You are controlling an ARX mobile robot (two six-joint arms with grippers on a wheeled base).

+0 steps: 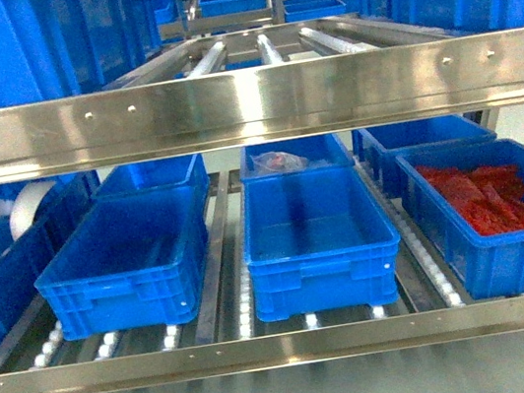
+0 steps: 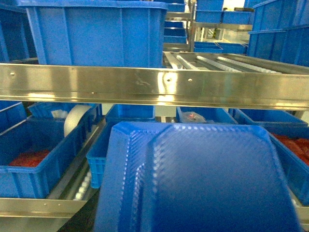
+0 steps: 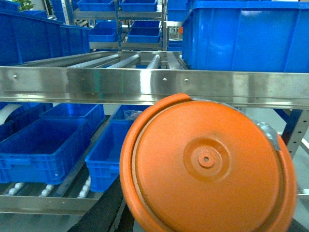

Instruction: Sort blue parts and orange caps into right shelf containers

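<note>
Both arms loaded, facing shelf
Blue part [image 2: 203, 179] fills left wrist view, orange cap [image 3: 207, 166] fills right; both grippers hidden, grip state unclear. Crates [image 1: 316, 223] sit on lower shelf rollers

The crates [image 1: 318, 237] were glossy ribbed plastic, the rail [image 1: 247, 104] brushed, reflective steel, the cap [image 3: 207, 166] smooth orange plastic, the blue part [image 2: 198, 179] finely textured plastic.
</note>
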